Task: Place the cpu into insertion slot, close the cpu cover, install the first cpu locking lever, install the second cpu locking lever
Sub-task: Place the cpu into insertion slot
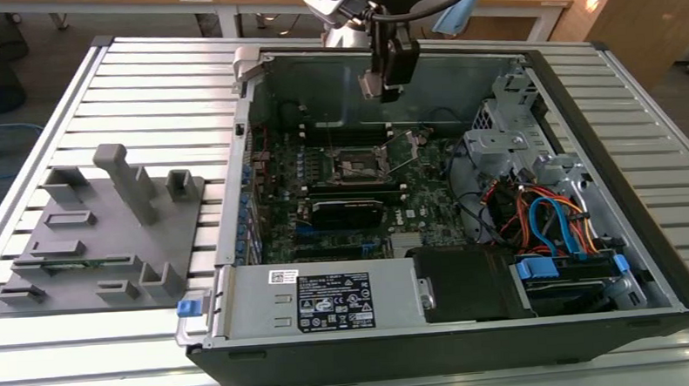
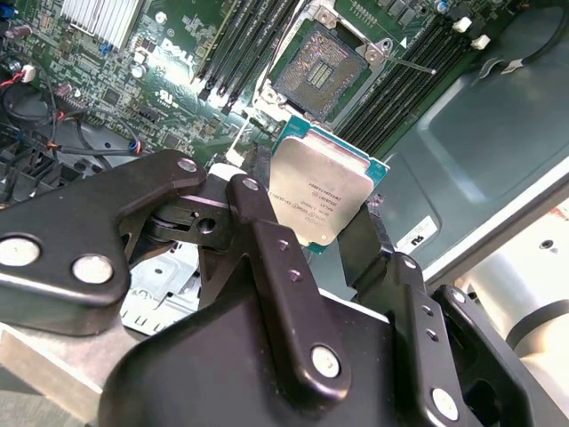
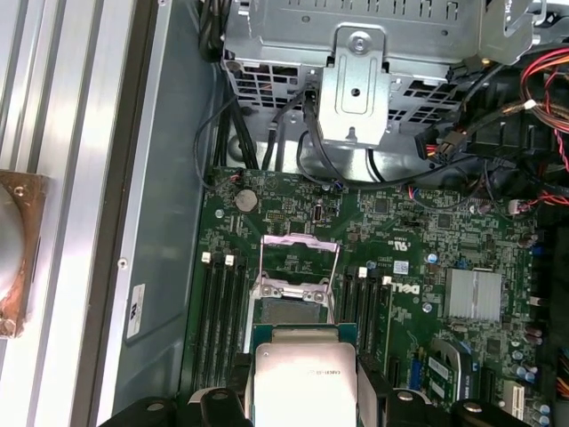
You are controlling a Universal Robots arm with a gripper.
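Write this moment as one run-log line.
gripper: shut on cpu | cpu: held clear of slot | slot: empty | cover: open

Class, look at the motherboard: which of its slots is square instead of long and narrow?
The insertion slot: square, silver-rimmed, contacts bare, flanked by long black memory slots. The tool holds the cpu.

Small print stood on the cpu (image 2: pixel 322 197); a white logo (image 2: pixel 171 60) on the board (image 2: pixel 107 89) near the slot (image 2: pixel 318 71); labels (image 1: pixel 334 300) on the supply (image 1: pixel 251 310).
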